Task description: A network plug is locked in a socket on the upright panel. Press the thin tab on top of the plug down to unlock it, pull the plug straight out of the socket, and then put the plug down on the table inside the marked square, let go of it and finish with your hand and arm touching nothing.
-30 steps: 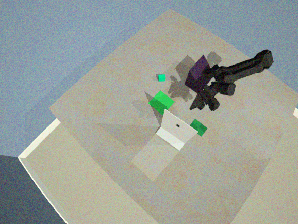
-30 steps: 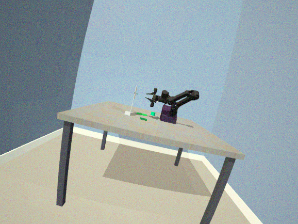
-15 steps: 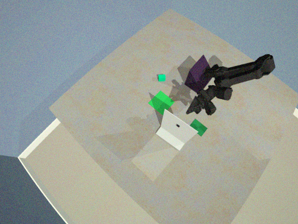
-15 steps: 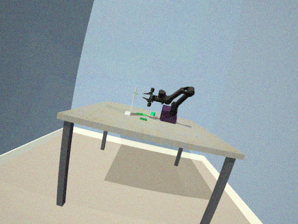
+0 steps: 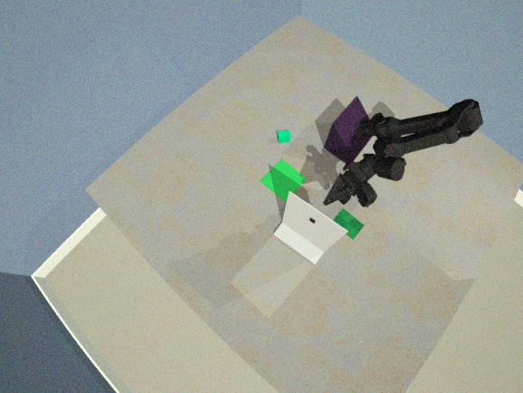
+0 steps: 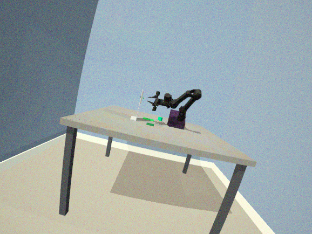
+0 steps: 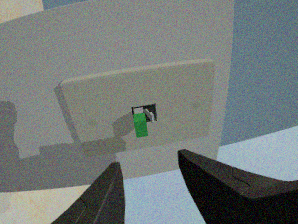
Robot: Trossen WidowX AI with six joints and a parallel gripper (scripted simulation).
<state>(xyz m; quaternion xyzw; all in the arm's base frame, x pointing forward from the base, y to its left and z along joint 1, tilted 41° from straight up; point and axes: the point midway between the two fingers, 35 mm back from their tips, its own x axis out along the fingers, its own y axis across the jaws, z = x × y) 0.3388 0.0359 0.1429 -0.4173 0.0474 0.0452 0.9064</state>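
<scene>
The white upright panel [image 5: 303, 212] [image 6: 139, 108] [image 7: 185, 95] stands on its foot on the table. The green plug [image 7: 141, 125] [image 6: 143, 98] sticks out of the dark socket opening on the panel's arm side. A thin pale strip, perhaps the tab, shows beside it in the wrist view; whether it is pressed is unclear. My gripper [image 7: 149, 163] [image 6: 148, 99] is partly open and empty, in front of the plug with a gap to it. The bright green flat square [image 5: 290, 173] [image 6: 148, 119] lies on the table on the arm side of the panel.
A dark green flat piece [image 5: 348, 224] [image 6: 150, 124] lies near the panel's other side edge. A small teal cube [image 5: 283, 136] [image 6: 160, 118] lies beyond the bright square. A purple block [image 5: 346, 136] [image 6: 176, 118] stands by the arm's base.
</scene>
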